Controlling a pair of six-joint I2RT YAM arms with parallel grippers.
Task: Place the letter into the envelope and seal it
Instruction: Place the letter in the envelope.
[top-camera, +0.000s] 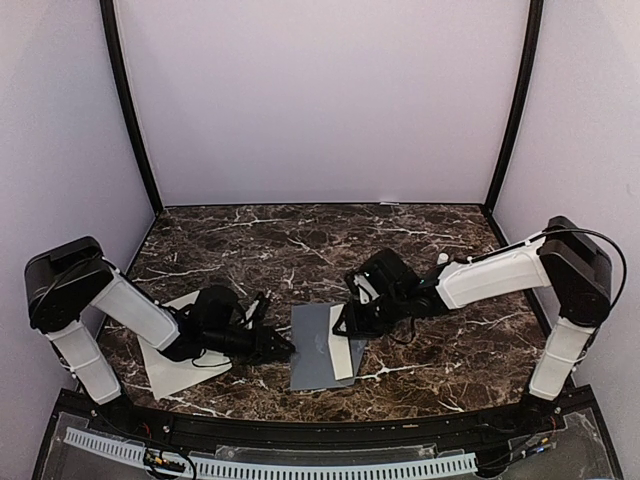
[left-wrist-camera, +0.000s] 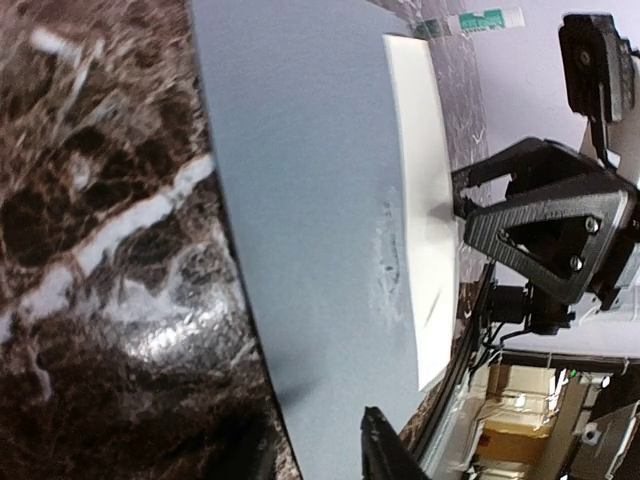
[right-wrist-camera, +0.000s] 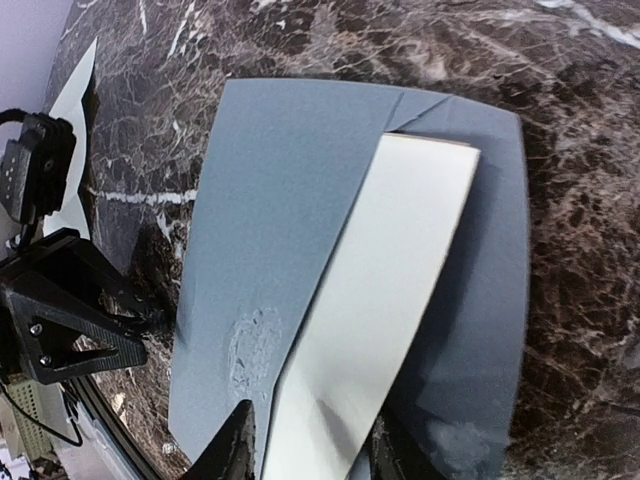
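Observation:
The slate-grey envelope (top-camera: 310, 365) lies flat on the marble near the front middle. The cream letter (top-camera: 345, 355) is partly tucked under its upper layer and sticks out on the right side. In the right wrist view the letter (right-wrist-camera: 390, 270) lies diagonally across the envelope (right-wrist-camera: 280, 200), and my right gripper (right-wrist-camera: 308, 445) stands open with one finger on each side of the letter's near end. In the left wrist view the envelope (left-wrist-camera: 300, 200) fills the middle with the letter (left-wrist-camera: 420, 200) beyond it. My left gripper (left-wrist-camera: 310, 445) is open astride the envelope's left edge.
A white sheet (top-camera: 175, 372) lies under my left arm at the front left, also seen as the white sheet (right-wrist-camera: 75, 90) in the right wrist view. A small white tube (left-wrist-camera: 480, 18) lies on the table beyond the envelope. Pale walls enclose the table.

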